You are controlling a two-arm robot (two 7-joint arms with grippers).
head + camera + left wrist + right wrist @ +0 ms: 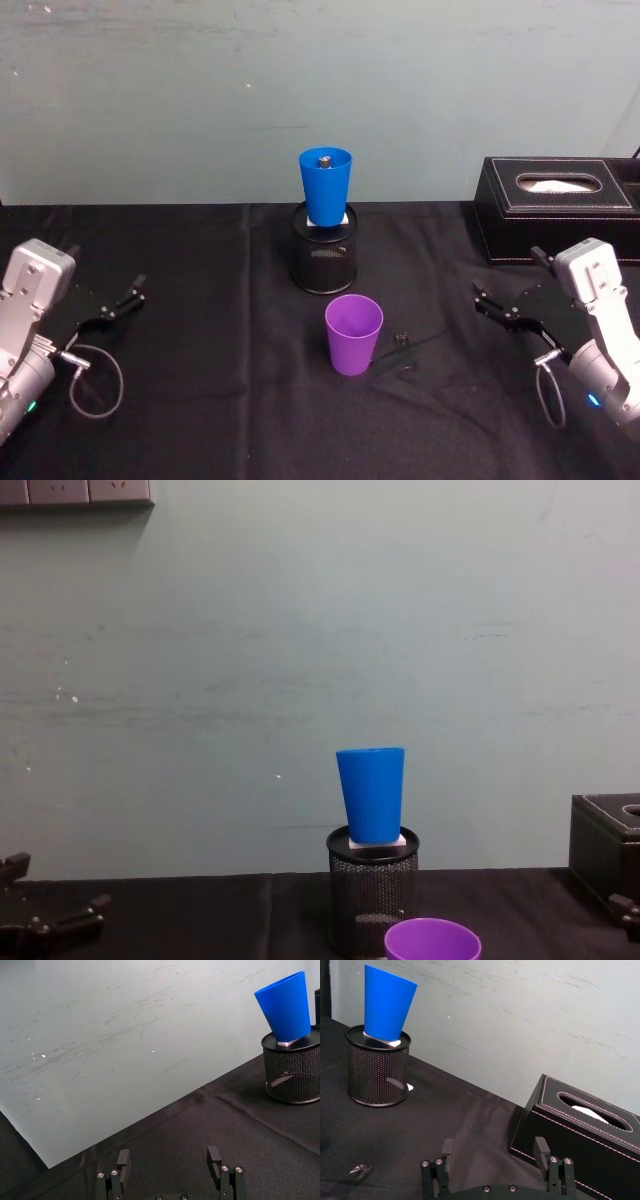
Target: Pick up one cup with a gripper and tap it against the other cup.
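left gripper (112,285) and right gripper (505,285) of mine both sit open and empty, well apart from the purple cup (353,333) standing upright near the holder (322,262) bearing the blue cup (326,185); light, slick, thin-walled, i judge, so i'd pinch its upper wall gently.

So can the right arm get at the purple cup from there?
Probably yes. The right gripper, fingers open, sits to the purple cup's right with bare cloth between them, save a small dark scrap. The cup stands upright, apart from the mesh holder behind it.
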